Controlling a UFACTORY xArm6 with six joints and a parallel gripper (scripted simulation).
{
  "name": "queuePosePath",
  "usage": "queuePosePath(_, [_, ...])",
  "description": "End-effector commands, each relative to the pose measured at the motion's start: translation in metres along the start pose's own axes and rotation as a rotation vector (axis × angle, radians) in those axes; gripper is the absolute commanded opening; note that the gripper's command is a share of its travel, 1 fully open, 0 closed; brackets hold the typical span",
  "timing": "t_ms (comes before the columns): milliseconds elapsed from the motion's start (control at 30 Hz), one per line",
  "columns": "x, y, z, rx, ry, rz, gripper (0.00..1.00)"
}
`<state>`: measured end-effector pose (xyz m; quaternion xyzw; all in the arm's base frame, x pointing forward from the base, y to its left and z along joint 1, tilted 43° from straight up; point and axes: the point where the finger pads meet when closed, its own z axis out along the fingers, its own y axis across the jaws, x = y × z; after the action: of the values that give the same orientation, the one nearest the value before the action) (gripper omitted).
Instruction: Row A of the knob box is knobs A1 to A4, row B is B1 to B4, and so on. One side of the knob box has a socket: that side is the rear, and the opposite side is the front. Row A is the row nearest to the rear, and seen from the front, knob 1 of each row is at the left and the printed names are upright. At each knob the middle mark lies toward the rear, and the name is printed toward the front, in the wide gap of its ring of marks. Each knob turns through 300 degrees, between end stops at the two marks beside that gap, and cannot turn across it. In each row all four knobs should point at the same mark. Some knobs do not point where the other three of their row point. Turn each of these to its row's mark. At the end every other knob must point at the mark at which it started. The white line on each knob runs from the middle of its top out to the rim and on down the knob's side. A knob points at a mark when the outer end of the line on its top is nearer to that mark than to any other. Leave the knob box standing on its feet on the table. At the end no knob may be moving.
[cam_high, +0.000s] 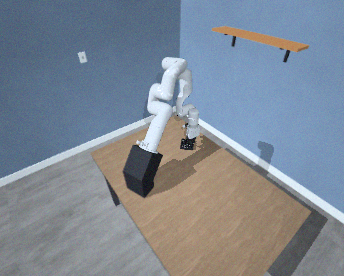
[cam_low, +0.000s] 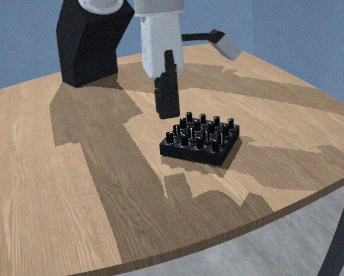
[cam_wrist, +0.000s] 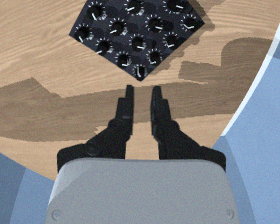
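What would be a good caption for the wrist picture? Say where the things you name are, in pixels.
Two black jaws, slightly parted with nothing between them, point toward a corner of a dark box (cam_wrist: 140, 77) covered in white-lined knobs.

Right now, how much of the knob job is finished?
The knob box stands on the table. No knob is in hand: the gripper is beside the box, fingers apart. I cannot tell which knobs still need turning.
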<state>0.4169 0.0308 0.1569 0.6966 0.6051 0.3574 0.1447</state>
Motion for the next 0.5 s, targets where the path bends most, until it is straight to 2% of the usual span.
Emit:
queuePosePath(0, [0.0002, 0.0009, -0.0015, 0.039, 0.002, 0.151, 0.19])
queuePosePath(467, [0.0002, 0.0011, -0.0038, 0.039, -0.004, 0.479, 0.19])
